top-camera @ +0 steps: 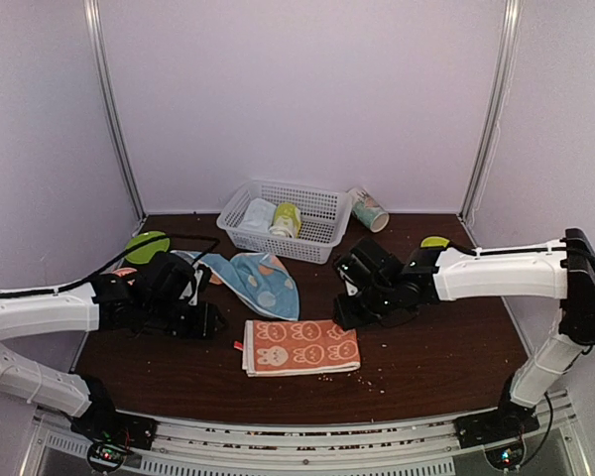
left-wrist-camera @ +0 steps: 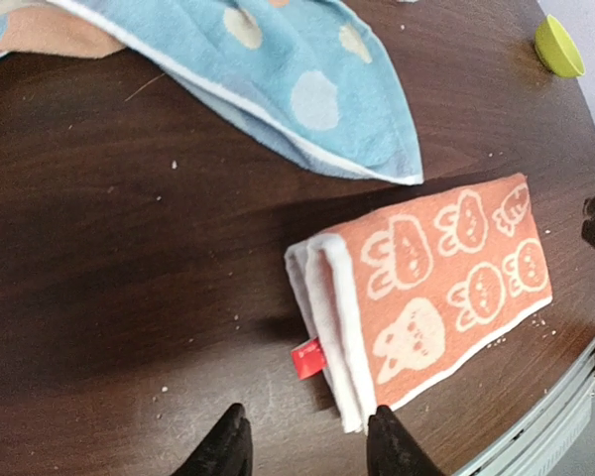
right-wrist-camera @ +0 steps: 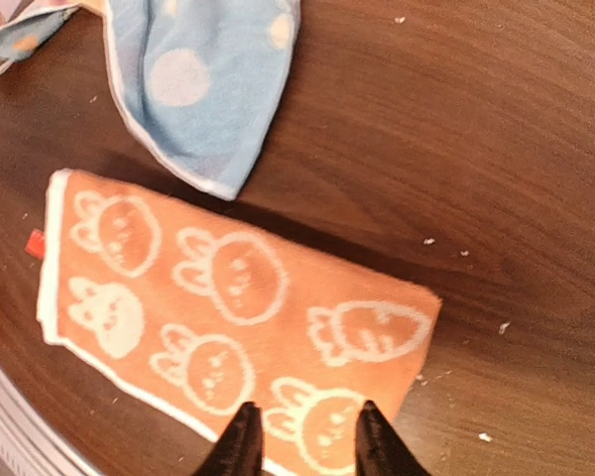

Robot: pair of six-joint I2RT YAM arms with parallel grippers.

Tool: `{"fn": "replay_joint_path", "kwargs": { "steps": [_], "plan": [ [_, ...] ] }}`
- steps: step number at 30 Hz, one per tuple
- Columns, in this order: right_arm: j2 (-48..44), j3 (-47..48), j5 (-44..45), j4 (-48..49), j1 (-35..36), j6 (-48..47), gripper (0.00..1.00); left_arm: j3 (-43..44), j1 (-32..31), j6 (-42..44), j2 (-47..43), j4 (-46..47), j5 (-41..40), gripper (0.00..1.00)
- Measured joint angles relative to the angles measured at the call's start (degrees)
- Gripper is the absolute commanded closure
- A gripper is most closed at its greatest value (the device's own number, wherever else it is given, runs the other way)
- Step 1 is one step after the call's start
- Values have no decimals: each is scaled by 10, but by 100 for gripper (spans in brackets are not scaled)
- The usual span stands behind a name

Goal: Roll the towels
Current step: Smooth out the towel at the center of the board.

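The peach-orange towel (top-camera: 299,347) with white bunny prints lies folded flat near the table's front edge. Its red tag (left-wrist-camera: 307,359) sticks out at the folded left end. The light blue spotted towel (top-camera: 261,281) lies loose and crumpled just behind it. My left gripper (top-camera: 216,319) hovers open just left of the orange towel (left-wrist-camera: 446,278); one fingertip is next to the towel's near left corner, and nothing is between the jaws. My right gripper (top-camera: 343,313) hangs open over the orange towel's (right-wrist-camera: 238,307) right end, jaws straddling a bunny print.
A white basket (top-camera: 322,203) at the back holds a white item and a yellow-green container. A paper cup (top-camera: 368,209) lies on its side to the basket's right. Green dishes rest at the left (top-camera: 146,246) and right (top-camera: 434,241). Crumbs dot the dark wooden table.
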Motion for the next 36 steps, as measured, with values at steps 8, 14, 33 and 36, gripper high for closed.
{"fn": "replay_joint_path", "kwargs": {
  "steps": [8, 14, 33, 36],
  "plan": [
    [6, -69, -31, 22, 38, 27, 100, 46, -12, 10, 63, 28, 23, 60],
    [3, -146, -44, 36, 39, 43, 100, 47, -16, 13, 76, 29, 27, 60],
    [-31, -25, -31, 37, -29, 50, 88, 158, -19, 54, 162, 28, 51, 60],
    [13, 1, -51, 62, -50, 52, 89, 158, -22, 57, 189, 29, 61, 60]
  ]
}}
